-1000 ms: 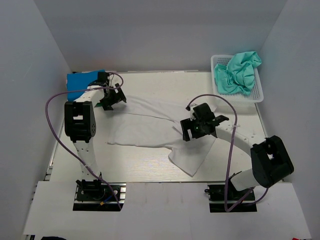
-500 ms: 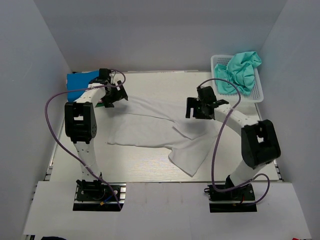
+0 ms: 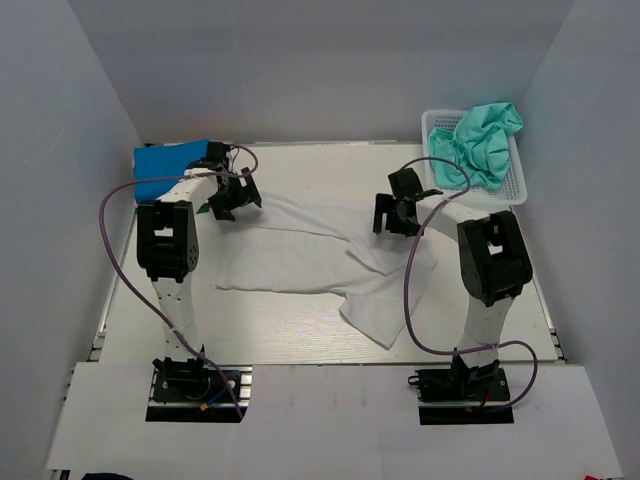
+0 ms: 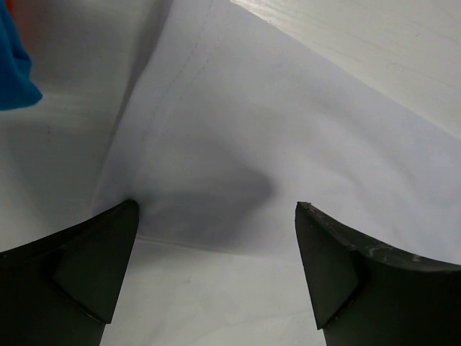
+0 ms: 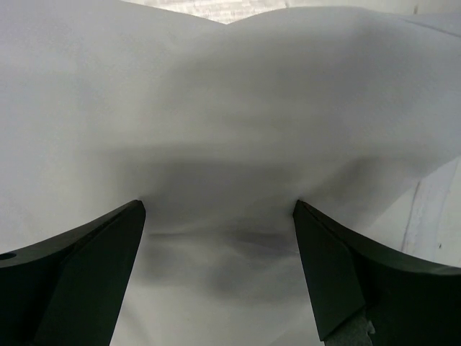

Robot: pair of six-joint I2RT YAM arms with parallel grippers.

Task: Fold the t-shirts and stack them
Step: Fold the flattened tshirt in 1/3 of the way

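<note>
Hovering with jaws spread and empty, the left gripper (image 3: pixel 232 199) and right gripper (image 3: pixel 394 217) have the white shirt (image 3: pixel 300 262) directly beneath their fingertips. Fold seems about to start; next, both should drop and pinch the cloth together.

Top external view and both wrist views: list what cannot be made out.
- Blue t-shirt: in the top view the left arm covers its right part, and anything beneath it is hidden.
- White t-shirt: both wrist views cut off its outline at their edges.
- Left gripper, right gripper: whether the fingertips touch the cloth is unclear.
- Teal t-shirt: crumpled, so its shape is unreadable.
</note>
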